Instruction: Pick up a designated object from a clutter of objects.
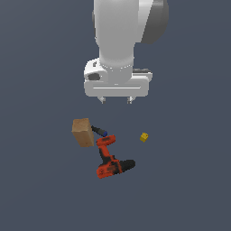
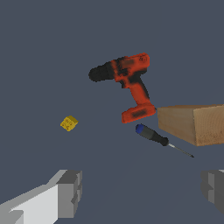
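The red-orange drill (image 1: 109, 159) lies on its side on the grey floor, black chuck toward the exterior view's right; it also shows in the wrist view (image 2: 129, 83). The tan box (image 1: 83, 131) touches or nearly touches its base end, with the blue-handled screwdriver (image 1: 100, 131) between them. The tiny yellow block (image 1: 144, 137) sits apart toward the exterior view's right. My gripper (image 1: 116, 100) hangs well above and behind the clutter, open and empty; its fingers (image 2: 70, 192) stand wide apart in the wrist view.
The wrist view shows the box (image 2: 194, 123), the screwdriver (image 2: 153, 135) and the yellow block (image 2: 69, 123) on plain grey floor (image 1: 189, 189). Nothing else stands near the group.
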You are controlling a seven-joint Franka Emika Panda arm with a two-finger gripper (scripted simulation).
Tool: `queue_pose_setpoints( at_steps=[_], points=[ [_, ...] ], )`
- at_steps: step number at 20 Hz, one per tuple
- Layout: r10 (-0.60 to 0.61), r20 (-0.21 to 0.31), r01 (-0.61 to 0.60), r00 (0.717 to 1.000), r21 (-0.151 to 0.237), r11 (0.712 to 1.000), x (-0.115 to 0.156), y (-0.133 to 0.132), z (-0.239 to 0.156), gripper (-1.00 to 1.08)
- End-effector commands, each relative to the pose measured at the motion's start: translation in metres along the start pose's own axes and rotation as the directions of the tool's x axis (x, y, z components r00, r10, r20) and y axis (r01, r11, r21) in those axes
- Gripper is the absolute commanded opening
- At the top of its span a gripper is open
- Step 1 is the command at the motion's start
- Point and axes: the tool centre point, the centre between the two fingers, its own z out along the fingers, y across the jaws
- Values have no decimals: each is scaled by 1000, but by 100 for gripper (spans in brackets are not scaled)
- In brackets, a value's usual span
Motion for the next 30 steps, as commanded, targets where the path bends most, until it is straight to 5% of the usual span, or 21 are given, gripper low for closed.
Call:
queue_pose_setpoints(
  at_steps=[1,17,30],
  points=[
    [0,0,0,1000,0,1000,0,0,0,108],
    [50,-2,-50,999,2,999,7,5,6,108],
    [245,-15,-245,969,-24,969,37,2,32,108]
  ],
)
